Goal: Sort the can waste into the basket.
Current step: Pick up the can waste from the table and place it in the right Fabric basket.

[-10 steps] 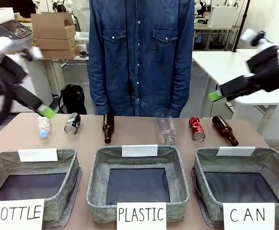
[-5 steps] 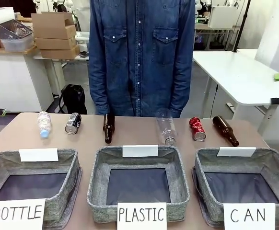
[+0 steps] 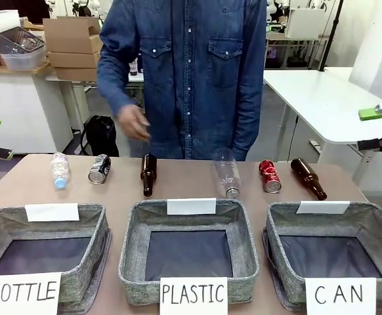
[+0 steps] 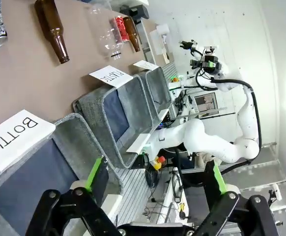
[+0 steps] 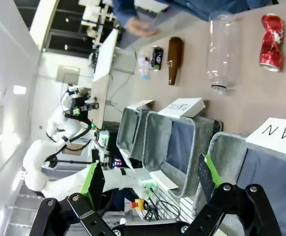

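Red can (image 3: pixel 268 176) lies free by the far edge; left claw (image 4: pixel 156 172), right claw (image 5: pixel 150 174) released.

You see the red can (image 3: pixel 269 176) right of centre, the dark can (image 3: pixel 100 168) at left, the basket (image 3: pixel 365 220) lower right.

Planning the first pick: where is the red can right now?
In the front view the red can lies on the table at the right, between the clear plastic bottle and a brown glass bottle, just beyond the CAN basket.
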`<state>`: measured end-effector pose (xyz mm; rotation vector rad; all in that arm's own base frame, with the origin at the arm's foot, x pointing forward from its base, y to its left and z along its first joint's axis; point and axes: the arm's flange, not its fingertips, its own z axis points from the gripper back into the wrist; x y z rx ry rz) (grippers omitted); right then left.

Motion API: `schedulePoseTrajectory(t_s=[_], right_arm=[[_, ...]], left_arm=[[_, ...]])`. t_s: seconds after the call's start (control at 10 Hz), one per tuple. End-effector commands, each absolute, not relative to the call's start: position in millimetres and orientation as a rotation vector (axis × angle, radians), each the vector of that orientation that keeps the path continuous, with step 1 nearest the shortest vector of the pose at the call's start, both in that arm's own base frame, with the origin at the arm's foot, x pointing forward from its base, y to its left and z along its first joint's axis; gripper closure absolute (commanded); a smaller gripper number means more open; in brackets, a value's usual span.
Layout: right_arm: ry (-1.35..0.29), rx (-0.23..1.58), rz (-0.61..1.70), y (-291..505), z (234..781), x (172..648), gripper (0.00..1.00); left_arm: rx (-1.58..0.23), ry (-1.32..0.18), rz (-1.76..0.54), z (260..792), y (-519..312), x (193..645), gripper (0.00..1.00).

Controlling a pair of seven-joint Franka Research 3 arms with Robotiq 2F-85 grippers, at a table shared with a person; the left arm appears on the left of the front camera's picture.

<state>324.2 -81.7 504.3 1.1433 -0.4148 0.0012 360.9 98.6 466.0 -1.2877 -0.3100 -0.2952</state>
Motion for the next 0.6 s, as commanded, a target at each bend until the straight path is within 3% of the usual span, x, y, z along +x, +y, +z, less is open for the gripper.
schedulePoseTrajectory(t_s=[0.0,0.1,0.3,0.5], right_arm=[[-0.457,1.155,0.015,-91.9,507.1,325.3,0.0],[-0.415,1.143,0.001,-81.7,504.3,324.2,0.0],[-0.302,0.741,0.189,-34.6,519.8,369.2,0.0],[-0.277,0.369,0.091,10.2,517.8,412.4,0.0]], left_arm=[[-1.29,-0.325,-0.327,464.2,105.9,356.0,0.0],[-1.29,-0.325,-0.327,464.2,105.9,356.0,0.0],[-1.29,-0.325,-0.327,464.2,105.9,356.0,0.0],[-1.29,-0.325,-0.327,464.2,105.9,356.0,0.0]])
